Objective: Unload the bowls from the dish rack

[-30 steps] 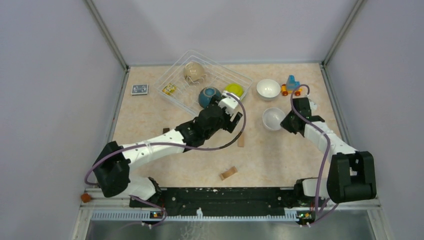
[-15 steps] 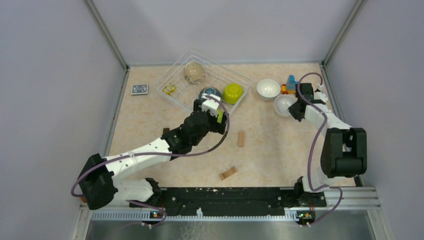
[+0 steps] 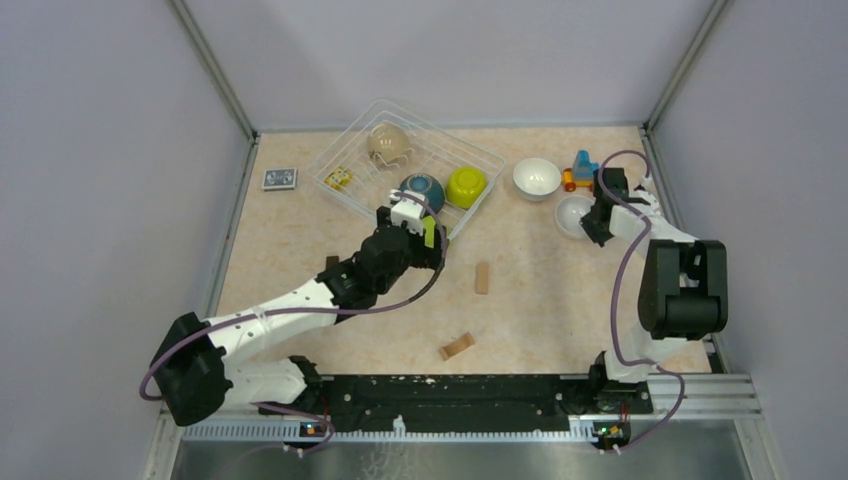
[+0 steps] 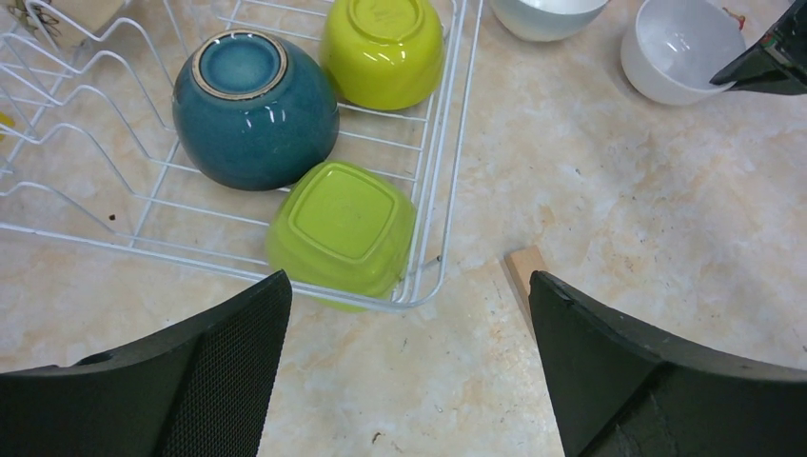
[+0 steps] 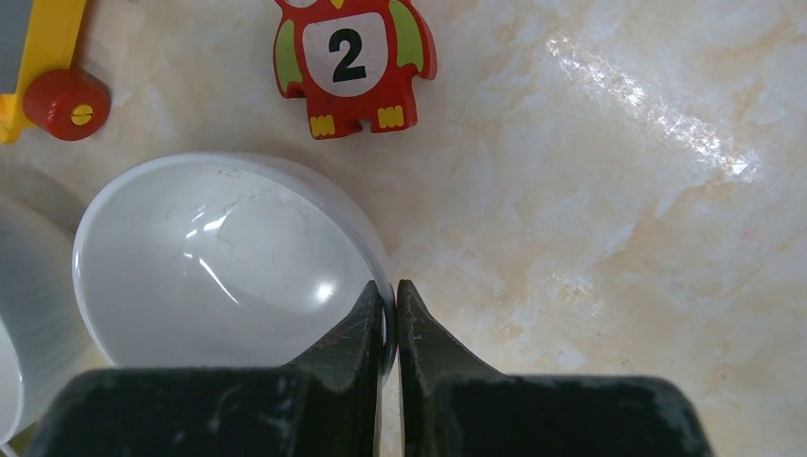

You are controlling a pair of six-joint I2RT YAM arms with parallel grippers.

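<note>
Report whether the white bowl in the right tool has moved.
Yes. The held white bowl, pinched in the right tool, went away from the near edge and rightward, ending close beside the resting white bowl.

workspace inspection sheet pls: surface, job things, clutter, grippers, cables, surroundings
surface: beige marbled table, no spills seen
job's things: dish rack holds beige bowl, teal bowl, corner lime bowl, other lime bowl; far white bowl and near white bowl are outside it
clutter: card, toy vehicle, owl piece, wooden block, wooden scrap, yellow item in the rack
grippers: left gripper open above corner lime bowl; right gripper shut on near white bowl's rim
cables: left purple cable, right purple cable, both looping
surroundings: grey walls, metal frame rails
</note>
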